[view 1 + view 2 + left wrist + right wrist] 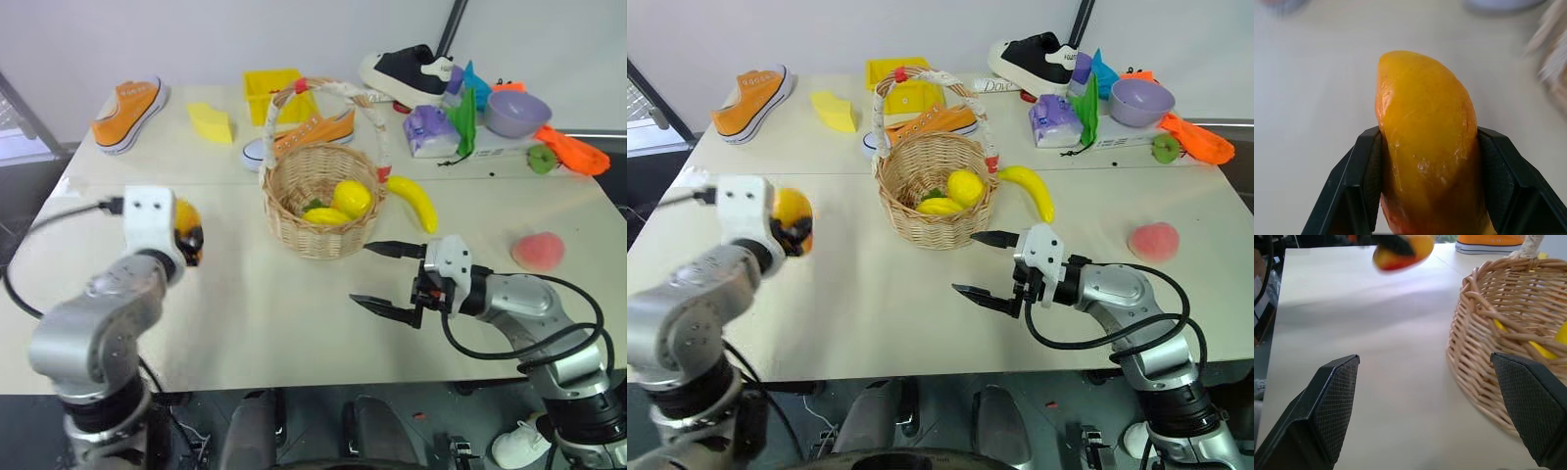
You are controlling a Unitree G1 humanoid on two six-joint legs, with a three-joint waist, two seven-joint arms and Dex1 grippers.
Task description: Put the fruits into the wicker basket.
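Observation:
An orange-yellow mango (1425, 142) with a red blush sits clamped between the black fingers of my left gripper (191, 240), lifted above the table left of the wicker basket (318, 238). The basket stands mid-table and holds two yellow fruits (350, 198) and something green. A yellow banana (413, 201) lies against the basket's right side. A pink peach (538, 251) rests on the table at the right. My right gripper (387, 279) hovers open and empty in front of the basket, whose wall (1488, 347) shows close by in the right wrist view.
Along the back stand an orange shoe (129, 113), a pale yellow wedge (211, 122), a yellow bin (269, 93), an orange sneaker (313, 132) behind the basket, a black shoe (407, 70), a purple bowl (517, 113) and small clutter. The basket's tall handle (377, 122) arches overhead.

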